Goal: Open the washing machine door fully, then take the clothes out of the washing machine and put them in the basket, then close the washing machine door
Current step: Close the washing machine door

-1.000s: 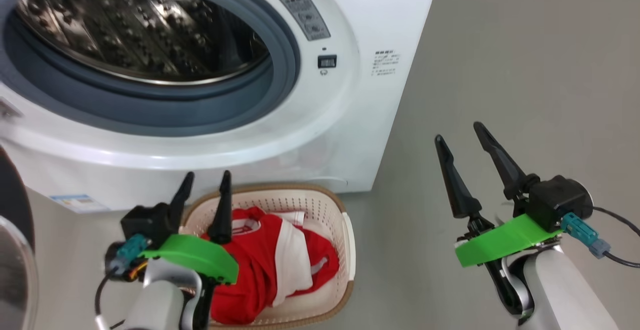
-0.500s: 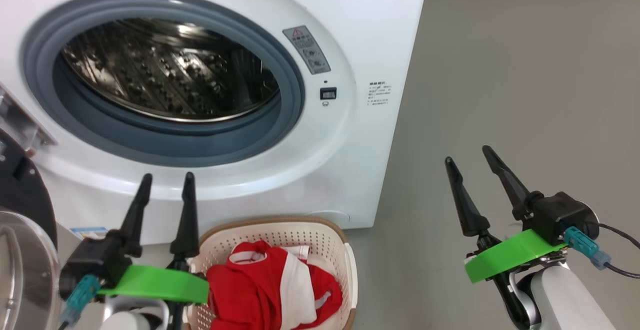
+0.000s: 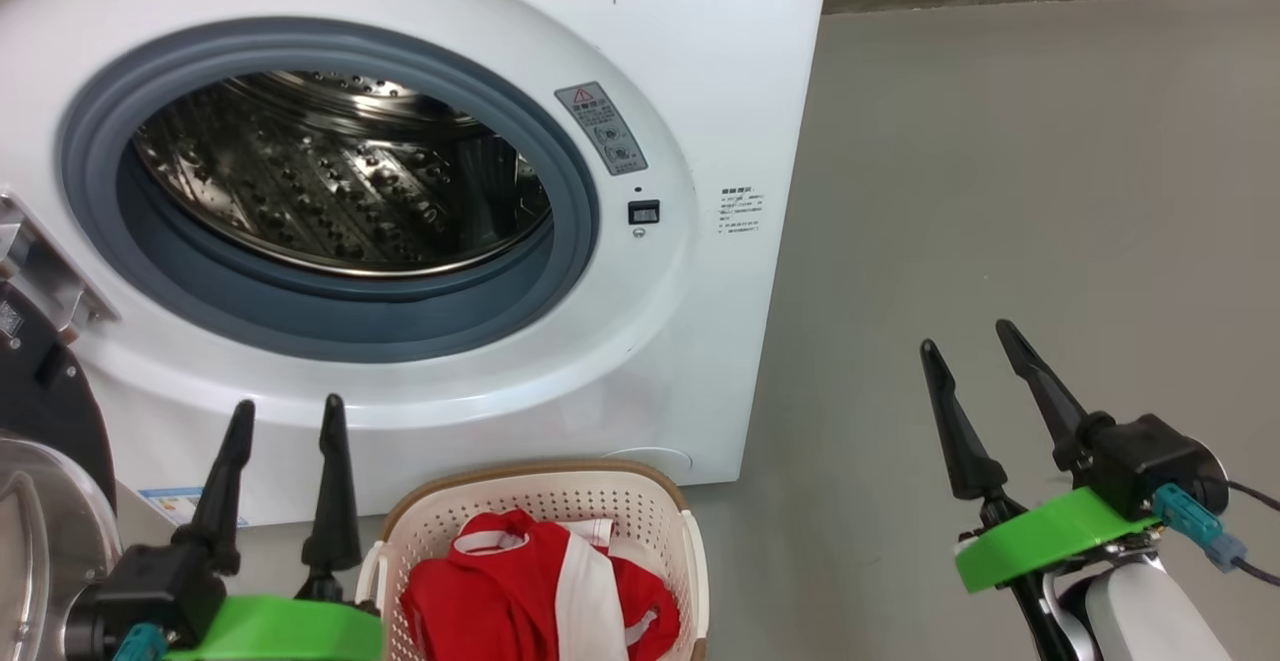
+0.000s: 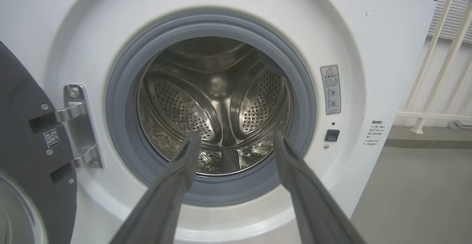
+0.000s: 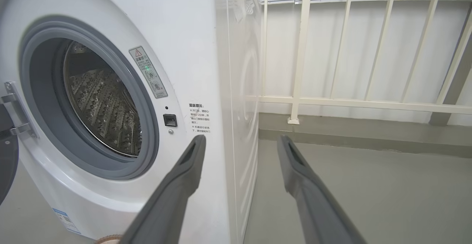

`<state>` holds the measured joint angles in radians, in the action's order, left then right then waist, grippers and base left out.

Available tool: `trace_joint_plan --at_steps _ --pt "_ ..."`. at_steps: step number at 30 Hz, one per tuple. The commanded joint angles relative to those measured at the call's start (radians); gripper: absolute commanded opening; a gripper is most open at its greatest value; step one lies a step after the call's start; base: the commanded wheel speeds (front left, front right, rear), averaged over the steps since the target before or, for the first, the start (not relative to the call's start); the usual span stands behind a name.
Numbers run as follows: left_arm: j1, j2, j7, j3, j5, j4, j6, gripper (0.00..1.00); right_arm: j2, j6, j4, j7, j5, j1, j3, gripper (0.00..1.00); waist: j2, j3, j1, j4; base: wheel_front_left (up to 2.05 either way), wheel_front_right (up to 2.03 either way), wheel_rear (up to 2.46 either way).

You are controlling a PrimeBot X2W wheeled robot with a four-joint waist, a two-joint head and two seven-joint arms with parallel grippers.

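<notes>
Left gripper [image 3: 288, 409] hangs low in front of the machine [image 3: 720, 61], its two fingers spread wide and holding nothing; the left wrist view looks between them straight into the drum [image 4: 217, 100], which appears empty as far as can be seen. Right gripper [image 3: 968, 338] is equally wide apart and empty, out over the bare floor [image 3: 1000, 191] to the right of the machine, well away from everything. Clothes [image 3: 500, 591] lie heaped in the basket [image 3: 530, 468], which stands on the floor just in front of the machine, below the opening. With the door [image 3: 45, 411] swung out on its hinge [image 4: 79, 126] at the left of the opening, unloading looks done, so the step in hand is most likely closing the door. That calls for the left gripper, the nearer one, to get behind the door's free edge or its outer face and sweep it rightward across the opening, then press until it catches at the latch [image 3: 644, 212]. Fingers should stay out of the gap as it closes, and the arm should pass above the basket.
</notes>
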<state>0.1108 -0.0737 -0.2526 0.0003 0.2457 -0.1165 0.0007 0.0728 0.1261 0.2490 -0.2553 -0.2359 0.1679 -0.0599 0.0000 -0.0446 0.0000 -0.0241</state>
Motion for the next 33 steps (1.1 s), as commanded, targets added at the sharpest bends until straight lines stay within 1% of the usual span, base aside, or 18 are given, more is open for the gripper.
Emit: trace_joint_plan --at_steps 1,21,27,33 --pt "0.001 -0.022 -0.009 0.041 -0.014 0.034 0.009 1.00 0.008 0.005 -0.030 -0.006 0.007 -0.003 -0.014 1.00 0.0000 0.002 0.0000 -0.001 0.00 0.00 0.00" --pt "-0.009 -0.038 -0.005 0.043 -0.033 0.019 0.032 1.00 0.001 0.005 -0.049 -0.006 0.014 -0.021 -0.002 1.00 0.0000 -0.004 0.0000 0.000 -0.06 0.06 0.00" --pt "-0.003 -0.040 -0.005 0.034 -0.035 0.018 0.037 1.00 0.001 0.005 -0.045 -0.006 0.015 -0.018 -0.001 1.00 0.0000 -0.010 0.0000 0.003 -0.97 0.97 0.00" --pt "0.000 -0.038 -0.005 0.030 -0.023 0.018 0.038 1.00 0.001 0.005 -0.042 -0.006 0.014 -0.016 0.001 1.00 0.0000 -0.006 0.0000 0.005 -1.79 1.79 0.00"
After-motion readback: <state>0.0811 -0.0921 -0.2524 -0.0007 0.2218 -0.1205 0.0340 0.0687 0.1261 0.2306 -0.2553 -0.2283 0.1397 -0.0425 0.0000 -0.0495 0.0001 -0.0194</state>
